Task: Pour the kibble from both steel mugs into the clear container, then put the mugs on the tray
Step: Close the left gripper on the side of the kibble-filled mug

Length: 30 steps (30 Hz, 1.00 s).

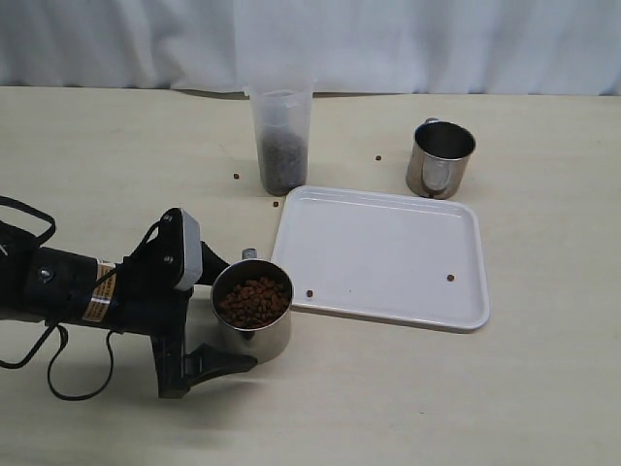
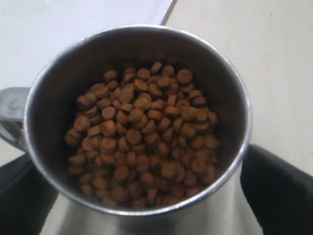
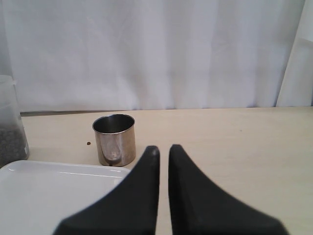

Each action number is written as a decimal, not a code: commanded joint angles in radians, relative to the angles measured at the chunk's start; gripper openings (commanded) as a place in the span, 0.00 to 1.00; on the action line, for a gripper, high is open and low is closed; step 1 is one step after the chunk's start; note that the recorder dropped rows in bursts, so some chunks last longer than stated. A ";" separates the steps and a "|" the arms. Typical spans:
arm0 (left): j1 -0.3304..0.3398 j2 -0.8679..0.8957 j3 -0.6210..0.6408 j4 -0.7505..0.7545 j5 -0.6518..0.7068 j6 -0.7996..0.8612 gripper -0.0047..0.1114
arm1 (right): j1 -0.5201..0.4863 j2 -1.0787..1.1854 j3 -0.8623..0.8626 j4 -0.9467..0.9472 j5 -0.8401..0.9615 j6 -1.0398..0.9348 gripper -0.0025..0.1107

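Note:
A steel mug [image 1: 254, 320] full of brown kibble [image 1: 252, 301] stands just off the tray's near left corner. My left gripper [image 1: 243, 316] is part open around it, with black fingers [image 2: 276, 191] on both sides of the mug [image 2: 146, 220]. The second steel mug [image 1: 440, 157] stands empty behind the white tray [image 1: 388, 257]; it also shows in the right wrist view [image 3: 114, 139]. The clear container [image 1: 281, 136] stands behind the tray's left corner, kibble filling its lower part. My right gripper [image 3: 164, 149] is shut on nothing, hovering near the tray's edge [image 3: 44, 191], out of the exterior view.
Stray pellets lie on the table near the container [image 1: 236, 177] and the empty mug [image 1: 377, 158], and two on the tray [image 1: 450, 278]. A white curtain [image 1: 437, 39] closes the far edge. The left arm's cables [image 1: 29, 359] trail at the near left.

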 commanded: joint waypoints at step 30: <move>-0.009 0.085 -0.096 -0.018 -0.045 0.068 0.93 | 0.004 -0.003 0.005 -0.002 0.002 0.004 0.07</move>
